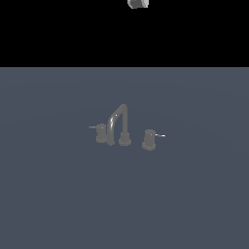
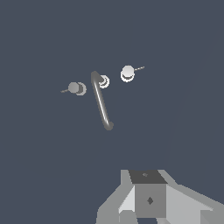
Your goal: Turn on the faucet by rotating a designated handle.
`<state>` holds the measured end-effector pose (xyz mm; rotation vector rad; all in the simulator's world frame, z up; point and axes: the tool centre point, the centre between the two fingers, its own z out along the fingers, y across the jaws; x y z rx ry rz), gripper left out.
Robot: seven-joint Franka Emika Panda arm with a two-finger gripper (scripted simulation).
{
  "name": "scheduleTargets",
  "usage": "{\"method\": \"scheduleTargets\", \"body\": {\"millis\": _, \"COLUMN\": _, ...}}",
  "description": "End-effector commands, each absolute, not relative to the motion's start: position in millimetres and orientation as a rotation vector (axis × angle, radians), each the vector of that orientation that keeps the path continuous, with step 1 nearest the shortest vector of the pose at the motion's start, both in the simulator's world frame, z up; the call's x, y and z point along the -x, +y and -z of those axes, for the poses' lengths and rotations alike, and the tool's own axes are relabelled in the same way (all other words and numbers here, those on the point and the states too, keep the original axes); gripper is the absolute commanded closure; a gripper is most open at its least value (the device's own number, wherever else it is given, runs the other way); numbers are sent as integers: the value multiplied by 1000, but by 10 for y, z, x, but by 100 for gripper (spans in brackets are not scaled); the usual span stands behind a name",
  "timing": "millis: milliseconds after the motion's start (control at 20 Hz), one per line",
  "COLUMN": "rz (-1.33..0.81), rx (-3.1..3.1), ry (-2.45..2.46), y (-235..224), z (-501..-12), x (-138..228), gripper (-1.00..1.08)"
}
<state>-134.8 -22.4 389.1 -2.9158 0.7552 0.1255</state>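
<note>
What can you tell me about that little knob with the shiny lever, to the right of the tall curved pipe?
The handle is a stubby grey metal-looking knob with a wider base, standing upright on the flat blue-grey surface. A thin lever with a bright glint points sideways, away from the arched spout. Nothing touches it; the gripper is well away from it.

Open floor [image 1: 194, 194] all round the faucet [image 1: 119, 126]. Between handle [image 1: 149, 139] and twin knob [image 1: 101, 133], blocked by the arched spout [image 1: 118, 118].

hand [image 2: 151, 205] cropped, fingertips just in frame
</note>
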Motion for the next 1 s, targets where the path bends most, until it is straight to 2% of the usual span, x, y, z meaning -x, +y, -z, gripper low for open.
{"method": "scheduleTargets", "body": {"millis": 0, "rz": -132, "rx": 2874, "ry": 875, "y": -256, "z": -3735, "x": 1168, "gripper": 108}}
{"method": "scheduleTargets", "body": {"millis": 500, "rz": -152, "rx": 2679, "ry": 1350, "y": -436, "z": -3013, "x": 545, "gripper": 108}}
{"method": "scheduleTargets", "body": {"millis": 950, "rz": -145, "rx": 2460, "ry": 1768, "y": -676, "z": -2244, "x": 128, "gripper": 108}}
